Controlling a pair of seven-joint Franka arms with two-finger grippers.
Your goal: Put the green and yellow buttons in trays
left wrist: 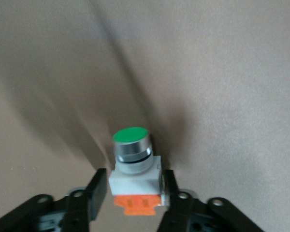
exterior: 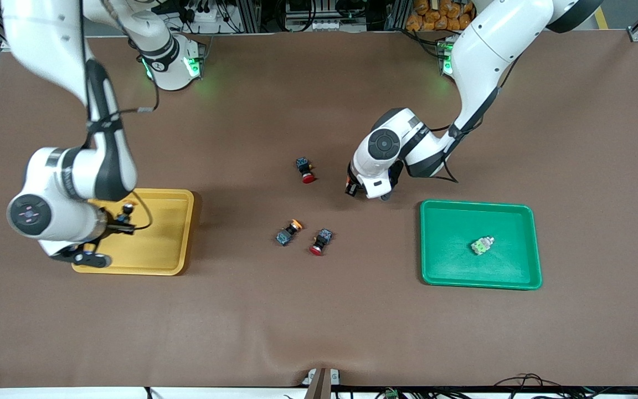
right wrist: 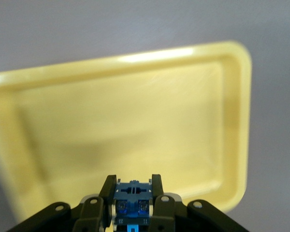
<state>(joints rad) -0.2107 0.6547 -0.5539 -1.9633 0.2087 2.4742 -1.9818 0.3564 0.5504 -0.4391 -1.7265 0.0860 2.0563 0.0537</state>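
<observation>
Right gripper (right wrist: 131, 205) over the yellow tray (exterior: 178, 260), pinching a blue-bodied button (right wrist: 130, 207) for release; left gripper (left wrist: 133, 195) above the table (exterior: 319, 332), clamping a green-capped button (left wrist: 134, 159) bound for the green tray (exterior: 529, 280).

You see one green-capped grey button (exterior: 482, 245) lying in the green tray (exterior: 524, 280); the yellow tray (exterior: 178, 260) holds none.

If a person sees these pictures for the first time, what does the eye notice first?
Probably the two bright trays: the yellow tray at the right arm's end, where the right end effector holds a blue-bodied button above it, and the green tray with one pale button inside. Beside the green tray, the left end effector grips a green-capped button.
</observation>
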